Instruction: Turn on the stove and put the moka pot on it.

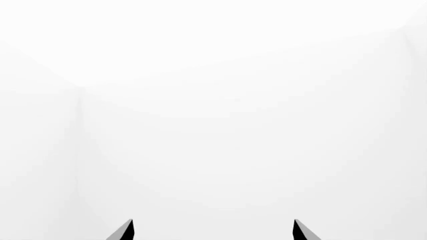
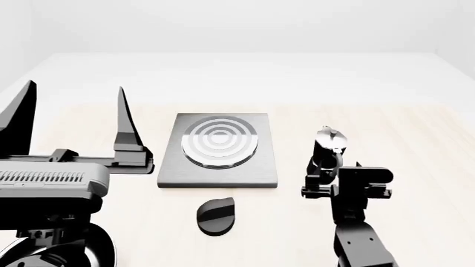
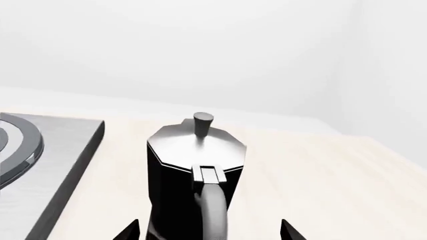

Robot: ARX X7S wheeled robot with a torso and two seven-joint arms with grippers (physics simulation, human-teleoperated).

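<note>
Left of the stove the left gripper is raised, its fingers spread wide and empty. The knob lies on the table just in front of the stove. Right of the stove stands the moka pot, upright between the right gripper's parted fingertips, no contact visible

Black arms, tapered black pincer fingers

From the head we look forward and down over the table, well back. Our right wrist camera sits low and close behind the moka pot, sharing it and the stove's edge with the head view. Our left wrist apparently faces bare white walls.
</note>
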